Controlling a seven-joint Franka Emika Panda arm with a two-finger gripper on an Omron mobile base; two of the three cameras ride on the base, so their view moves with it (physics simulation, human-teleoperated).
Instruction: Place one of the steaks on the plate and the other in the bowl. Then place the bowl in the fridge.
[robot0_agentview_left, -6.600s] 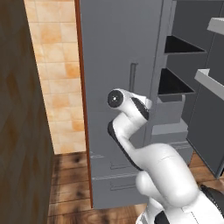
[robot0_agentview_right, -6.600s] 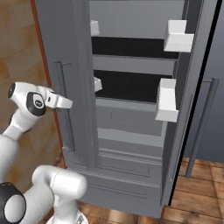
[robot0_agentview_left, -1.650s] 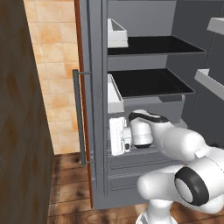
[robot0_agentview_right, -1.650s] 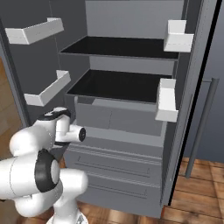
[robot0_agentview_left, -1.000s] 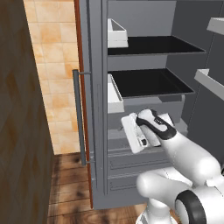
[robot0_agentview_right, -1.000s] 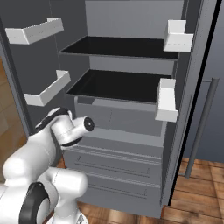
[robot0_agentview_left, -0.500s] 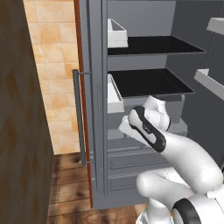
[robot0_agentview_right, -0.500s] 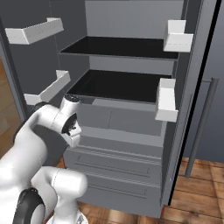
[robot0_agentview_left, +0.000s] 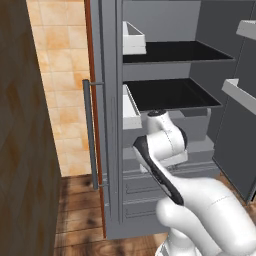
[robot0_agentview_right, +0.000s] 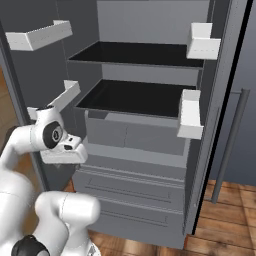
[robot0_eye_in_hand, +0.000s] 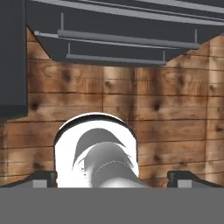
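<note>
I have the fridge (robot0_agentview_left: 165, 95) in front of me with its doors swung wide, tall and grey, taking up most of both base views. Inside I see two dark shelves (robot0_agentview_right: 135, 97), one above the other, and grey drawers (robot0_agentview_right: 135, 192) below them. The left door (robot0_agentview_left: 107, 150) stands edge-on in the left base view, its long vertical handle (robot0_agentview_left: 89, 135) facing the tiled wall (robot0_agentview_left: 60, 90). White bins (robot0_agentview_right: 192, 117) hang on the inner faces of both doors, two on each side in the right base view. A dark, shaded tiled wall fills the near left of the left base view, and wooden floor (robot0_eye_in_hand: 175, 113) runs under everything.

My arm (robot0_agentview_left: 165, 145) is folded up in front of the drawers, just below the lower shelf, with the wrist bent over so the hand looks down. In the hand view I see the floor planks, the fridge's drawer fronts (robot0_eye_in_hand: 127, 39) across the top, and my gripper (robot0_eye_in_hand: 112, 177) with its two finger tips (robot0_eye_in_hand: 41, 177) spread far apart at the bottom corners, nothing between them.
</note>
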